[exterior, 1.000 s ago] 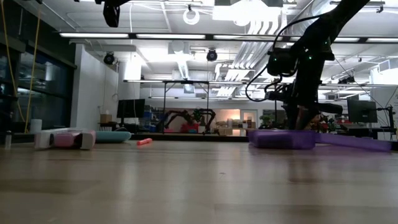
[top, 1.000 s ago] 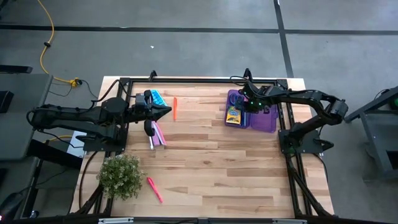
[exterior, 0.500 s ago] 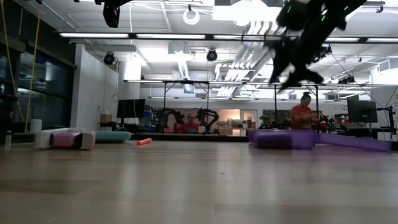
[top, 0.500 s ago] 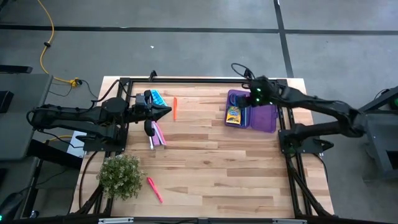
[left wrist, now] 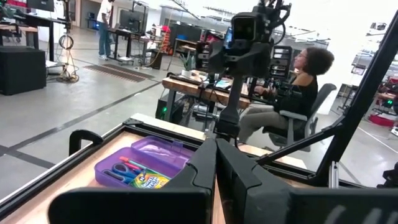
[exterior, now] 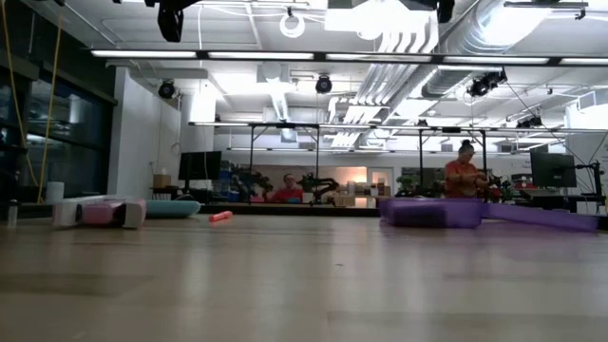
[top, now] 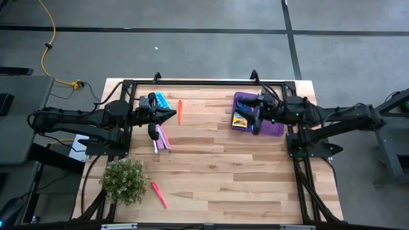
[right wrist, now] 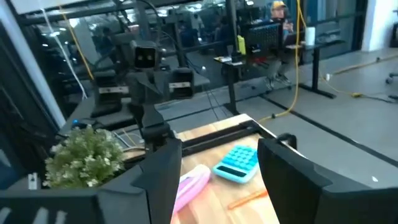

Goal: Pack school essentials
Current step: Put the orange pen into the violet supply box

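The translucent purple case point(top: 271, 121) lies open at the far right and holds the yellow-green crayon box point(top: 239, 119) and the scissors point(left wrist: 126, 170). My right gripper point(top: 255, 119) hangs level above the case, open and empty, pointing toward the table's left. My left gripper point(top: 170, 115) hovers shut at the far left. An orange pen point(top: 179, 110) lies beside the left gripper. A thick pink-and-white thing lies just nearer than it. A pink pen point(top: 158, 194) lies by the plant point(top: 123, 181).
A light-blue flat thing point(top: 161, 101) lies at the far left, under my left arm. The bushy green plant stands at the near left corner. A black frame point(top: 204, 83) runs around the table. Bare wood fills the middle and near right. People sit in the room beyond.
My right gripper has risen out of the purple case, high enough to leave the low view. It has swung from pointing down to level, facing the table's left, and its fingers have spread open. The crayon box and scissors stay in the case.
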{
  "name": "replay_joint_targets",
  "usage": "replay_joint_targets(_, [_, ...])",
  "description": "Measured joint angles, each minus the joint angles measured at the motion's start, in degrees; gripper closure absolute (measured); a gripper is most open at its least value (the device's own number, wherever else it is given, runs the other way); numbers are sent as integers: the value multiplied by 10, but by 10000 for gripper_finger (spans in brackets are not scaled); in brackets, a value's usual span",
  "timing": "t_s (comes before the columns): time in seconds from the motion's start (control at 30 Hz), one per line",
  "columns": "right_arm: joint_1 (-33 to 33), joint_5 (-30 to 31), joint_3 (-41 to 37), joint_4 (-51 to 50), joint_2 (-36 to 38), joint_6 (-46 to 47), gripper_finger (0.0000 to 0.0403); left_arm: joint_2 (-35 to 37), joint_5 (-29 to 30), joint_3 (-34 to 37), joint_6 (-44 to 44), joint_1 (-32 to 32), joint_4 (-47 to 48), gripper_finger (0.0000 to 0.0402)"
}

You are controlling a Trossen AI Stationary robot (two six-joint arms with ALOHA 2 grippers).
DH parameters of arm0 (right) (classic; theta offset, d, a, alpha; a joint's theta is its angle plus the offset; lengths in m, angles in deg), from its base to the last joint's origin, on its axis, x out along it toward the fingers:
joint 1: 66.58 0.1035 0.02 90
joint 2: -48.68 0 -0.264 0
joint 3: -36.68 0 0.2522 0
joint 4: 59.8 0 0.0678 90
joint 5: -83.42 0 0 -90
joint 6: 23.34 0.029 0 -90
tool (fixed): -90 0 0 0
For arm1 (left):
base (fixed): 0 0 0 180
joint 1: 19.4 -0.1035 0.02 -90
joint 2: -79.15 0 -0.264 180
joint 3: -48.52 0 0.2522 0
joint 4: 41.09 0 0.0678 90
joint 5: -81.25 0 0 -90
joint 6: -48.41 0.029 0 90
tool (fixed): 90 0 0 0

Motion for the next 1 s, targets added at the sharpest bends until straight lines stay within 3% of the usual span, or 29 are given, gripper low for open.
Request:
replay_joint_targets(0.27, [22, -5, 0, 27, 0, -9, 198, 0, 0, 0, 0, 0, -4, 401])
replay_joint_targets(0.43, [22, -63, 0, 44, 0, -54, 199, 0, -1, 0, 1, 0, -4, 401])
replay_joint_targets(0.57, [22, -70, 0, 18, -2, -45, 213, 0, -2, 0, 2, 0, -4, 401])
replay_joint_targets(0.67, [22, -82, 0, 18, -1, -35, 249, 0, -2, 0, 2, 0, -4, 401])
replay_joint_targets(0.87, [22, -117, 0, -34, -1, -12, 388, 0, -4, 0, 2, 0, -4, 401])
replay_joint_targets(1.0, [22, -131, 0, -46, 0, 3, 387, 0, -4, 0, 2, 0, -3, 401])
